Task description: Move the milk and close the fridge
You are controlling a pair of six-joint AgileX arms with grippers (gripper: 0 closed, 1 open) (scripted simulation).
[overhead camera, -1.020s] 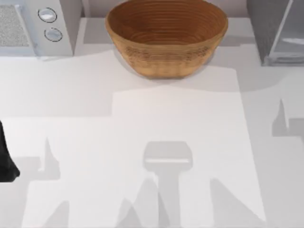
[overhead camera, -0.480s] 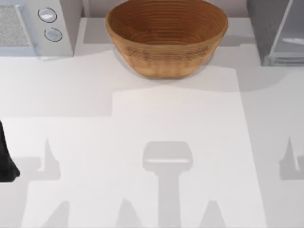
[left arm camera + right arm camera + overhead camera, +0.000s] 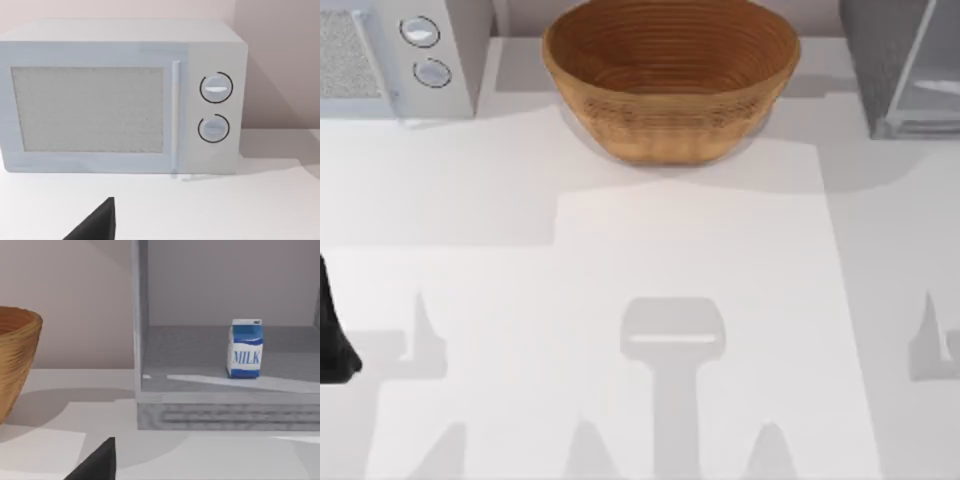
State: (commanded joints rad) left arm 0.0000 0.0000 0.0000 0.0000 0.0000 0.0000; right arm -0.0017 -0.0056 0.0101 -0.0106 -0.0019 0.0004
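Note:
The milk, a small carton with a blue top and white lower half, stands upright on the floor inside the fridge. The fridge is open on the side facing my right wrist camera. From above, the fridge is at the table's back right, and the pale frame of its open front shows. A dark tip of my right gripper juts in at the near edge of the right wrist view, well short of the fridge. My left arm rests at the table's left edge, facing the microwave.
A large woven basket sits at the back centre, and its side also shows in the right wrist view. The white microwave with two round knobs is at the back left. Bare white tabletop spreads across the middle and front.
The right arm's shadow at the table's right edge slid toward the front a second ago and has since stayed put. The left arm has not moved.

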